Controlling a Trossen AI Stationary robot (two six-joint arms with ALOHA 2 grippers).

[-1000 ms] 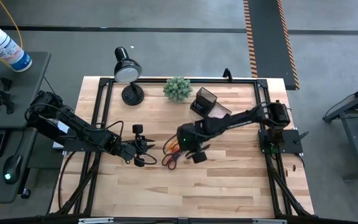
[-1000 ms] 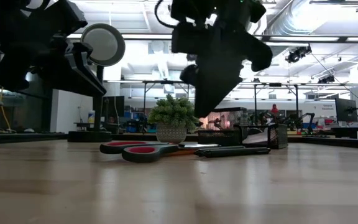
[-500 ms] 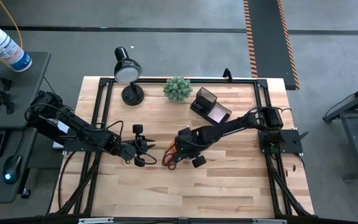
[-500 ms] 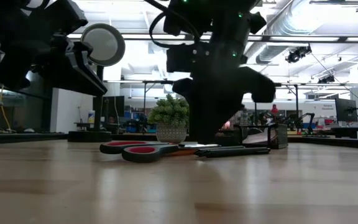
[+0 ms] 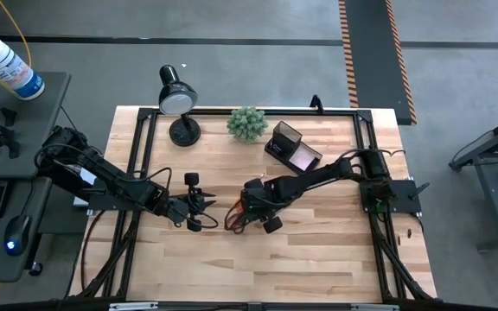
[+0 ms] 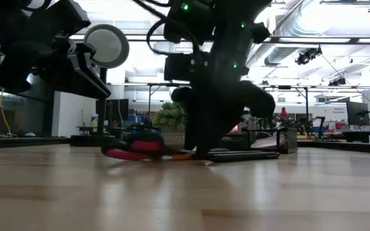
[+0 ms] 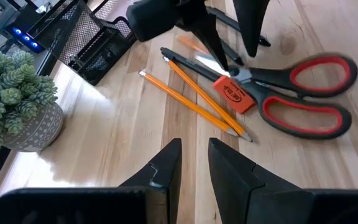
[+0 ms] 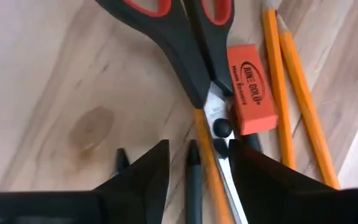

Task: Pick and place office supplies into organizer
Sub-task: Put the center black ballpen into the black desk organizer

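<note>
1. Since a second ago the right pincer (image 5: 251, 207) has dropped onto the supply pile; its fingers stand apart, straddling the scissors (image 8: 191, 56) at the pivot.
2. Scissors, eraser (image 8: 248, 87), pencils (image 7: 194, 102) and dark pens (image 8: 193, 180) all lie on the bench (image 5: 318, 259).
3. The organizer (image 5: 290, 149), well apart, shows only a pink pad (image 5: 302, 157) in its tray.
4. The left pincer (image 5: 199, 210) hovers nearby, slightly apart.

Scissors (image 8: 191, 43): silver blades, red-lined handles, flat on wood, closed. Orange eraser (image 8: 250, 88) touching pivot side. Two orange pencils (image 7: 194, 102) alongside, near-parallel. Dark pens (image 7: 235, 28) beyond blades. Organizer (image 5: 290, 147) well apart (pink pad inside tray).
</note>
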